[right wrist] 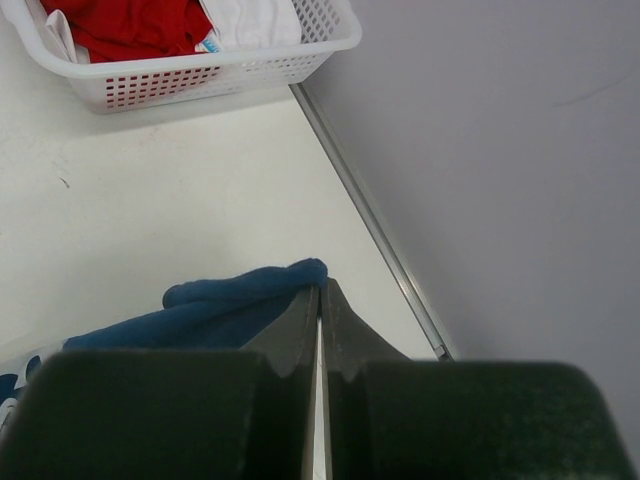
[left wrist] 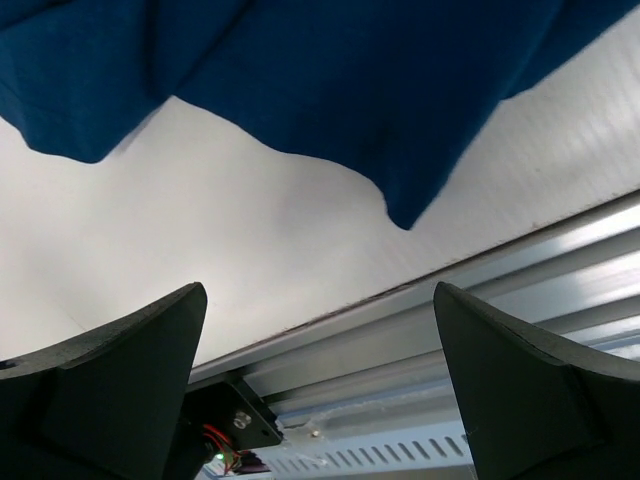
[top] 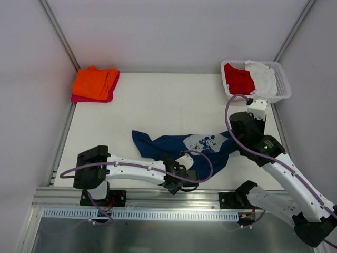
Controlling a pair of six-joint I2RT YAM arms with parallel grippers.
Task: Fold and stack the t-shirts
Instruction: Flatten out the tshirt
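Five t-shirts are showing in all, with one basket and two arms. The white lattice basket is sitting at the far right corner of the table. Two shirts are lying crumpled inside it: one red t-shirt in its left half and one white t-shirt in its right half. Well to the left of the basket, along the same far edge, two folded shirts are lying in one stack. The orange t-shirt is on top, and the magenta-pink t-shirt is under it with only an edge showing. One navy t-shirt is lying rumpled and unfolded on the table, nearer the arms than the basket and to its left, with a single pale cartoon print facing up. The right gripper is raised high over the table at the end of the navy cloth closest to the basket. Its jaws are pressing together with the tips touching a bunched ridge of cloth; whether any cloth is caught between them cannot be told. The left gripper is hovering at the navy hem on the side away from the basket, just above the metal rail. Its jaws are standing spread wide and gripping nothing.
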